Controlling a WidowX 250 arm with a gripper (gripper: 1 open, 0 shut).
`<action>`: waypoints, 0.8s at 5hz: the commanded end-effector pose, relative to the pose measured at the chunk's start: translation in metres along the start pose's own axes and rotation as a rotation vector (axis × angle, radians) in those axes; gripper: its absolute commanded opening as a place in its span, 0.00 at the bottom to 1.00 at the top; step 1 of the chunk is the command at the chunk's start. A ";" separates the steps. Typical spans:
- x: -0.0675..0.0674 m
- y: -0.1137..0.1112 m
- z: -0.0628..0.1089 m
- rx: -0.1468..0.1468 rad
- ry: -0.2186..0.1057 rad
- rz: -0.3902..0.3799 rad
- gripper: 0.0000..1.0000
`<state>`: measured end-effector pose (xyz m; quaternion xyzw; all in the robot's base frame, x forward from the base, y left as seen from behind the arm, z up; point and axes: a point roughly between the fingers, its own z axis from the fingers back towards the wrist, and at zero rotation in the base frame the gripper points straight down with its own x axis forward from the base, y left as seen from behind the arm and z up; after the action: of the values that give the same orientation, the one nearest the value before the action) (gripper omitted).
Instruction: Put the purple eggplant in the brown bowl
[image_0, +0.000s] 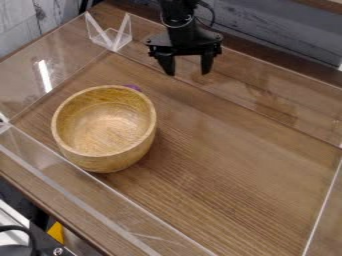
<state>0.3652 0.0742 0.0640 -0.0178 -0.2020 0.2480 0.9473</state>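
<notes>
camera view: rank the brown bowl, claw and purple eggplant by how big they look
1. brown bowl
2. claw
3. purple eggplant, only a sliver showing behind the bowl's rim, so its true size is unclear
</notes>
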 end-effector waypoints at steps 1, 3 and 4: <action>0.025 0.001 0.031 -0.026 -0.110 0.032 1.00; 0.034 0.006 0.037 -0.031 -0.141 0.090 1.00; 0.034 0.009 0.040 -0.029 -0.160 0.122 1.00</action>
<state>0.3696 0.0893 0.0814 -0.0237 -0.2367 0.3001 0.9238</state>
